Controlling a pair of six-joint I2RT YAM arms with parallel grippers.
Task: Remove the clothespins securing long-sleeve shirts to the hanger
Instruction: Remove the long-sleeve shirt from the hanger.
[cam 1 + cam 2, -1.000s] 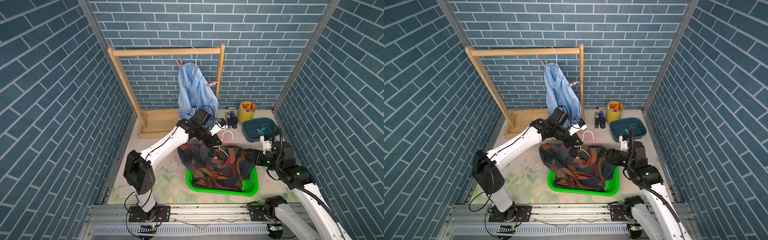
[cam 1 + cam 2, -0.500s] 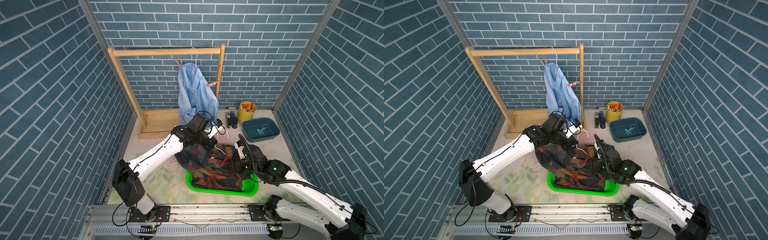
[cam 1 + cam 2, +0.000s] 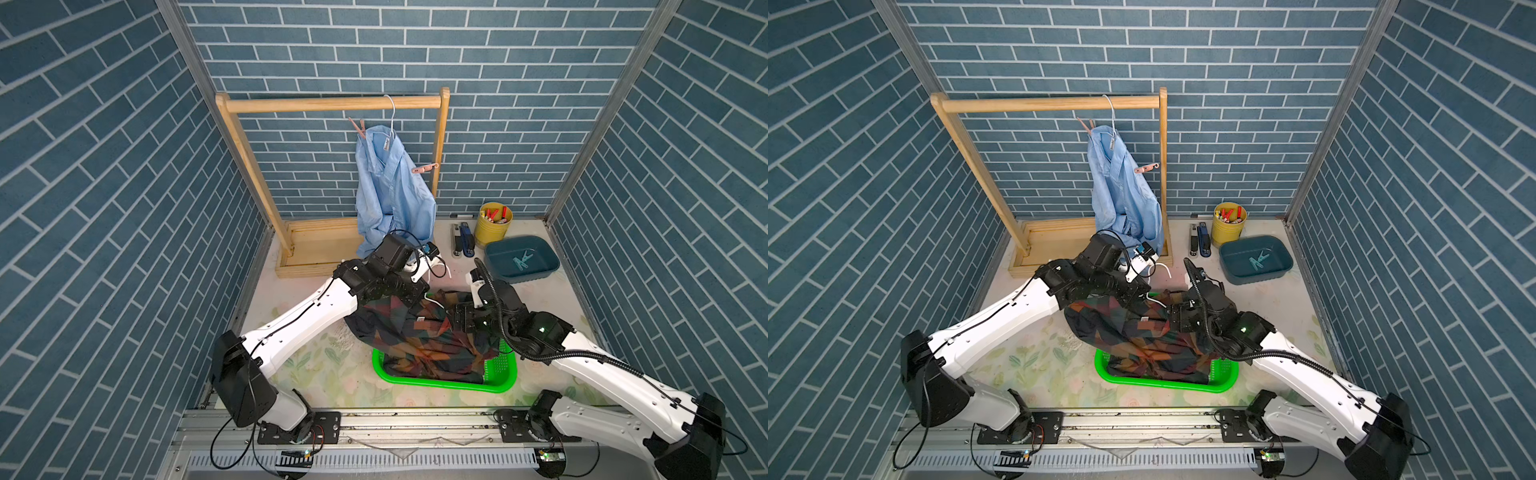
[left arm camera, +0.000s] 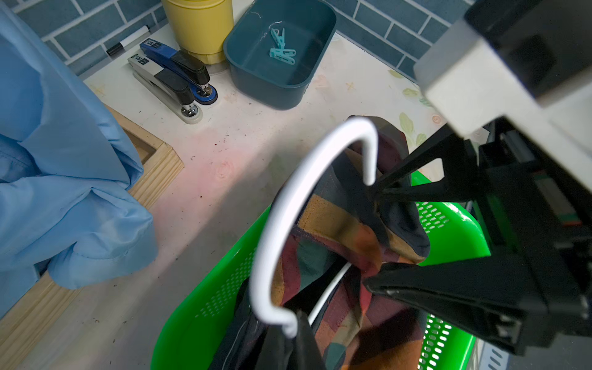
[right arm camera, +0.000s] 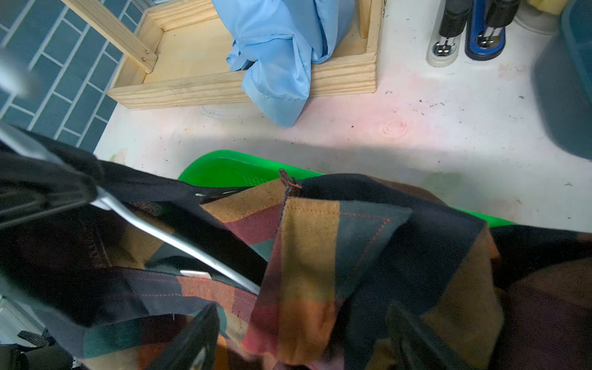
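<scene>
- Left pincer point(image 3: 417, 293): clamped shut on the neck of the white hanger point(image 4: 261, 282), held above the green basket point(image 3: 500, 372).
- Plaid shirt point(image 3: 415, 336): draped on that hanger, lower part bunched in the basket, which sits on the counter point(image 3: 299, 291).
- Right pincer point(image 5: 301, 314): jaws spread wide, straddling a fold of plaid cloth; not closed on it.
- Pale blue shirt point(image 3: 390, 183): hanging from the wooden rack point(image 3: 332, 104), hem reaching the rack's base.
- Salmon clothespin point(image 3: 358, 126): clipped at the upper shoulder of the blue shirt. Second salmon clothespin point(image 3: 424, 168): at the lower shoulder, beside the rack post.
- Teal clothespins point(image 4: 282, 51): two, lying touching in the blue bin point(image 3: 540, 272).
</scene>
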